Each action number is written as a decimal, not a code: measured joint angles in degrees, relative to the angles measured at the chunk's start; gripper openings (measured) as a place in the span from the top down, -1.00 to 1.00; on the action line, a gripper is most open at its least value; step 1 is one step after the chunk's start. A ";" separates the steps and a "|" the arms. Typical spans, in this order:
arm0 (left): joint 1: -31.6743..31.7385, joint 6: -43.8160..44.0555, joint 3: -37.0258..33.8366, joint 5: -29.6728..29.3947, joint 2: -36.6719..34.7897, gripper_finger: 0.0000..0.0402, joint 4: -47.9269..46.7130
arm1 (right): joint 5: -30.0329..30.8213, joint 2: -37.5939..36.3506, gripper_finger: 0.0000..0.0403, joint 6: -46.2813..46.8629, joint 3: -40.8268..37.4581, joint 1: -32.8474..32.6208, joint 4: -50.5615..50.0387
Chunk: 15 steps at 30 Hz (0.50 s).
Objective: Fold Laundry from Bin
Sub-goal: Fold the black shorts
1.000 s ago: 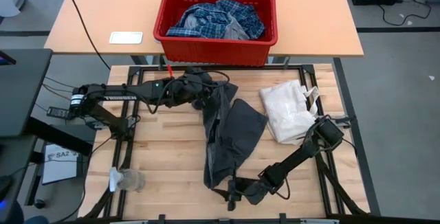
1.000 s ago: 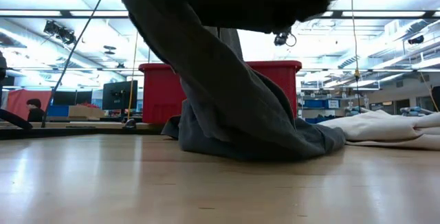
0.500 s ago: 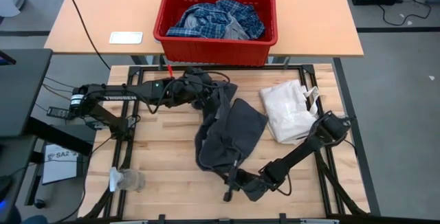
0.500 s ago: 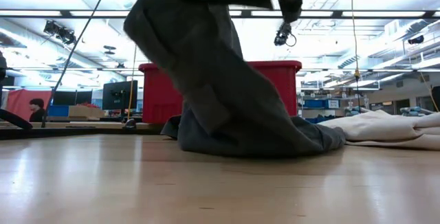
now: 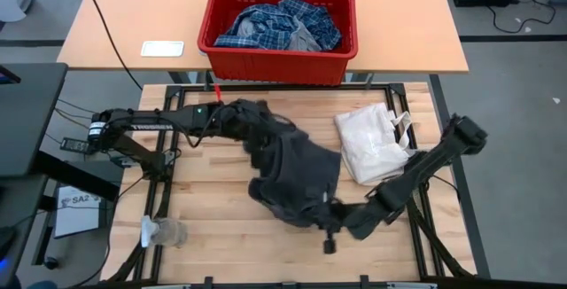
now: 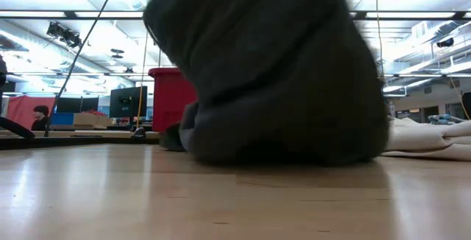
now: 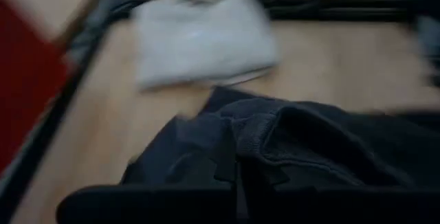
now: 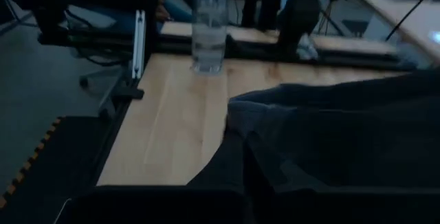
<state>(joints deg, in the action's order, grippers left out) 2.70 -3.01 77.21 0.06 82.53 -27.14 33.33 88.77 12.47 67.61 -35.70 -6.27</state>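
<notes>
A dark grey garment [image 5: 297, 178] of the laundry is bunched up at the table's middle, held between both grippers; its lower part rests on the wood [image 6: 280, 152]. My left gripper [image 5: 259, 143] is shut on its far end. My right gripper [image 5: 323, 222] is shut on its near end. The red bin [image 5: 279, 54] stands on the table behind, with a blue-and-white plaid shirt [image 5: 279, 23] in it. My left gripper holds the garment's far end [image 7: 265, 138], coming from the table's left and slanting down. Cloth covers the fingers, so the kind of hold is hidden. That end is lifted off the table. My right gripper holds the garment's near edge [image 8: 254, 138], coming from the table's right near side and slanting down. That edge is raised, and the cloth sags slack between the two grippers. The gripper's own body hides the fingertips.
A white fabric bag [image 5: 372, 147] lies right of the garment. A clear water bottle [image 5: 164, 231] lies at the near left corner. A small white flat object [image 5: 162, 48] sits left of the bin. Bare wood shows left of the garment.
My right gripper has risen and gone toward the table's right and far side, carrying the garment's near end up. The garment, stretched out long before, is now bunched and raised in the middle. My left gripper has rolled and kept the far end.
</notes>
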 joint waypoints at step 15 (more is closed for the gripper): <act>-11.09 -10.75 0.02 9.97 1.41 0.96 13.72 | -24.14 -12.18 0.99 -10.54 0.02 11.11 -3.32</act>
<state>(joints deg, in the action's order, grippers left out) -8.39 -13.76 77.23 10.02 83.94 -13.41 9.19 76.60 1.93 67.64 -24.59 -9.59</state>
